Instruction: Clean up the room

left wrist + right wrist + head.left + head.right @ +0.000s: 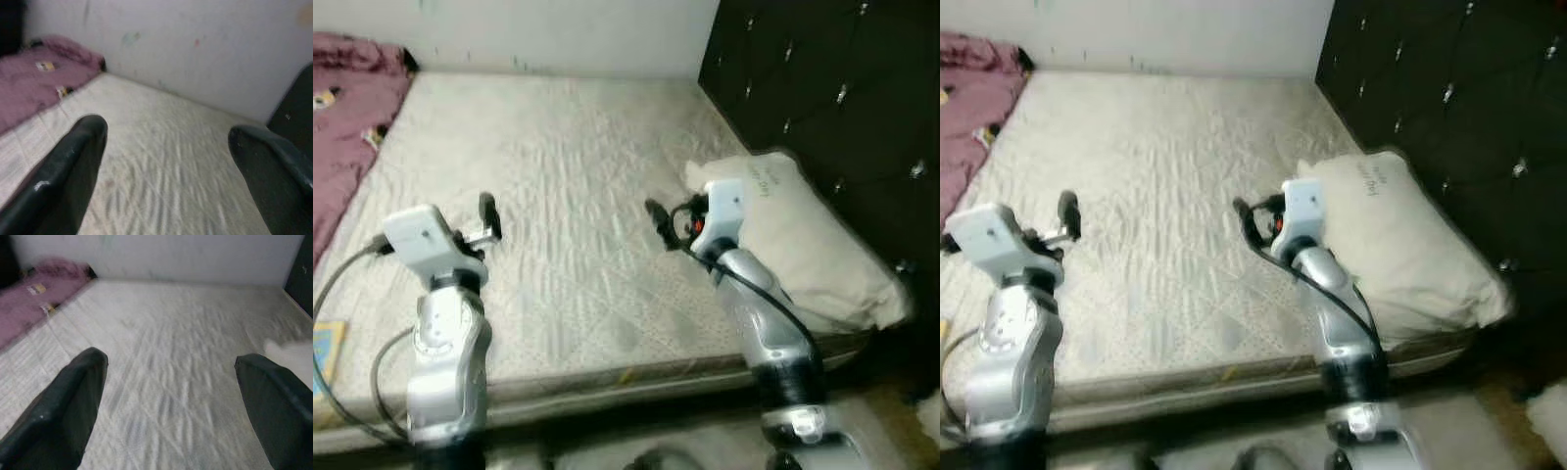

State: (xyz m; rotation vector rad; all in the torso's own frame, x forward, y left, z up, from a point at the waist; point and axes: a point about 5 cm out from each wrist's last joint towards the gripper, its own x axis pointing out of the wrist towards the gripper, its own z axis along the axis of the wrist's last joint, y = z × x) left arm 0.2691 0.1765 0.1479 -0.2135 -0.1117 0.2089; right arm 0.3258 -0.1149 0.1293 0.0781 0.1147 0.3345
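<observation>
Head views: a bare quilted mattress [568, 196], creased and off-white, lies under both silver arms. The left gripper [489, 217] hovers above its near left part; the right gripper [658, 217] hangs just beside a plump cream pillow [803, 245] resting against the dark tufted headboard [822, 88]. A crumpled mauve blanket [342, 117] lies far left.

Left wrist view: fingers [68, 176] spread wide, holding nothing, mattress beyond.

Right wrist view: fingers [63, 411] likewise wide apart and empty.

Head stereo pair down over the mattress [578, 196]; both wrist cameras low, facing the far wall [195, 44].
</observation>
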